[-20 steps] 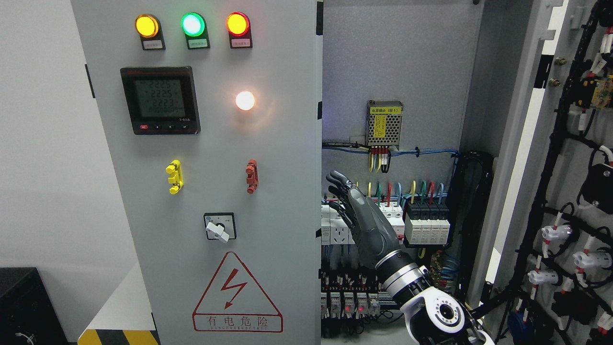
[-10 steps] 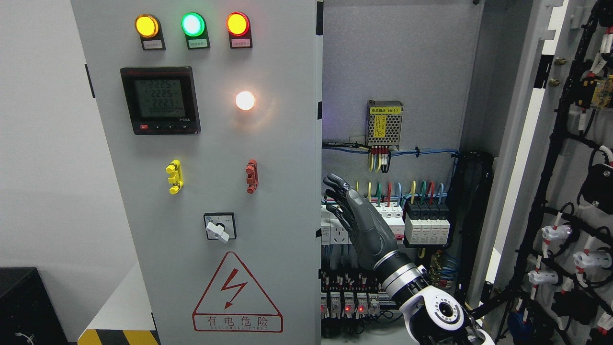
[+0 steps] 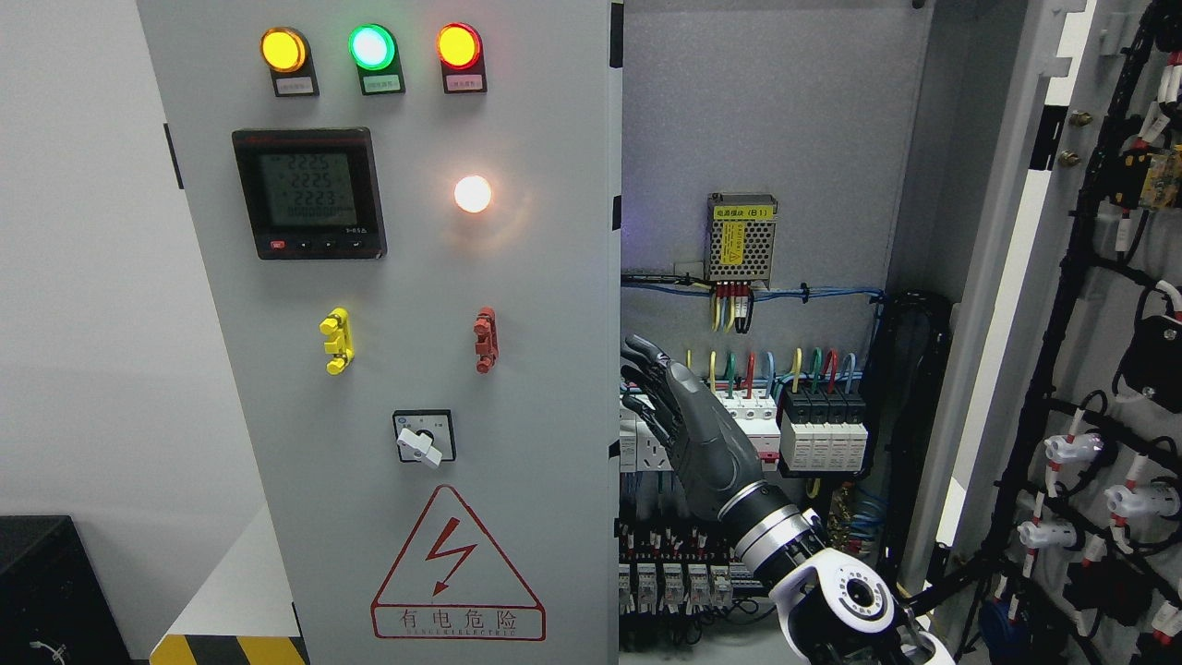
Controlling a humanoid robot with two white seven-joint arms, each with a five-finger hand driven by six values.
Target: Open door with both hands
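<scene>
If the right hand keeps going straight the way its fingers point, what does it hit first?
Probably the inner edge of the closed left door. The right hand points up and left, fingertips just right of that edge. Depth is unclear, so it could pass behind the door instead.

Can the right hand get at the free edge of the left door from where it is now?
Probably yes. The right hand is raised with fingers spread just right of the left door edge, inside the open cabinet, and nothing stands between them.

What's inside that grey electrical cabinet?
Inside the grey electrical cabinet: a perforated metal power supply, white circuit breakers and coloured wires. The right robot hand covers some breakers; the closed left door hides the rest.
</scene>
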